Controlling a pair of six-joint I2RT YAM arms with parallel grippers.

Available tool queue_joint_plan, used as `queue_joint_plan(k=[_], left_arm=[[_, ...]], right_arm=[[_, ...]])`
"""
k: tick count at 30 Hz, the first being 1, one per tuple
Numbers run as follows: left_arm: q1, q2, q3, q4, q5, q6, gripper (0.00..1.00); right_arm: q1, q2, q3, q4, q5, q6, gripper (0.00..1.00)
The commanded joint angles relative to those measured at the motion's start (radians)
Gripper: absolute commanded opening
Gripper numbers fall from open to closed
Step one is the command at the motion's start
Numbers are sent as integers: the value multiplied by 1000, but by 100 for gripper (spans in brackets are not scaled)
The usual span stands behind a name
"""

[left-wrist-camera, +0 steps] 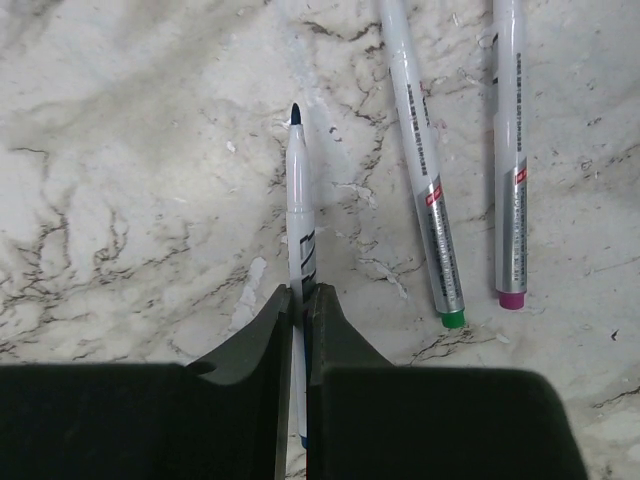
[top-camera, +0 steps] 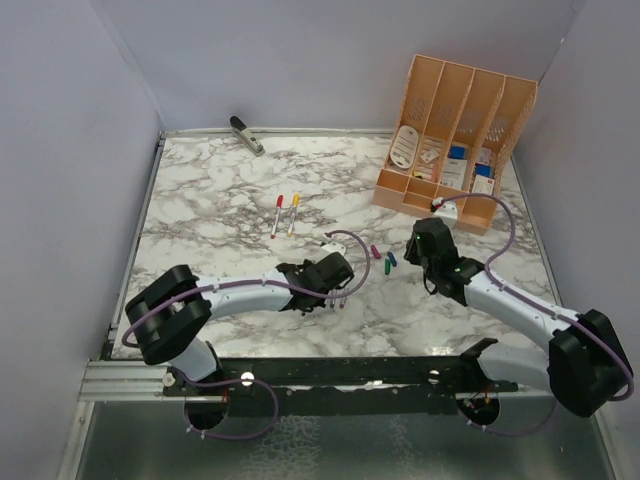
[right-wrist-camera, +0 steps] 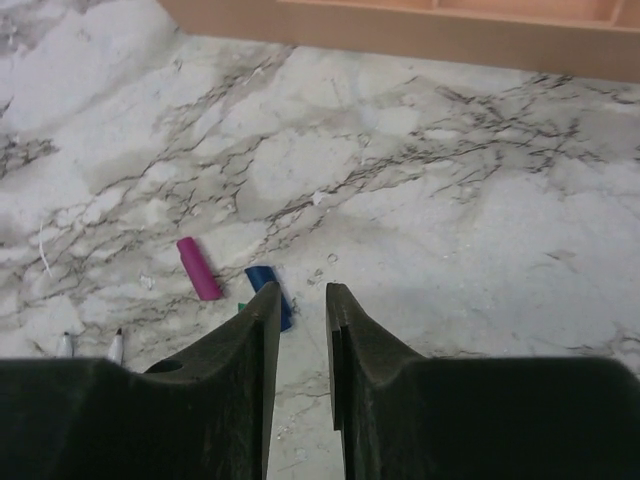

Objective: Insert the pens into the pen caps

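My left gripper is shut on a white pen whose dark blue tip points away from me, low over the marble. Two more pens lie to its right, one with a green end and one with a magenta end. In the top view this gripper sits mid-table, and a red pen and a yellow pen lie further back. My right gripper is open and holds nothing. The blue cap lies just past its left fingertip. The magenta cap lies further left, and a sliver of the green cap shows.
An orange desk organizer holding small items stands at the back right, its front wall ahead of my right gripper. A grey stapler-like tool lies at the back left edge. Grey walls enclose the table on three sides.
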Motion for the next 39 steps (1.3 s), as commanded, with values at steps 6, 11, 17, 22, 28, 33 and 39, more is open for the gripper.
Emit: queue_joint_plan(k=[6, 11, 17, 22, 28, 33, 39], left_arm=[[-2, -148, -1, -26, -127, 34, 0], [-1, -157, 2, -9, -109, 41, 0], [-2, -164, -3, 19, -84, 52, 0], [-2, -161, -2, 25, -81, 59, 0], [-2, -159, -3, 32, -79, 64, 0], [-2, -159, -8, 44, -77, 66, 0], [-2, -152, -9, 51, -75, 65, 0]], right_arm=[[-4, 73, 15, 82, -226, -113, 24], [-4, 150, 40, 76, -232, -130, 24], [-4, 233, 87, 86, -226, -144, 34], [-4, 282, 121, 101, -220, -154, 39], [-4, 375, 176, 94, -221, -160, 39], [-4, 432, 196, 80, -212, -154, 39], [-4, 449, 185, 58, -205, -130, 39]])
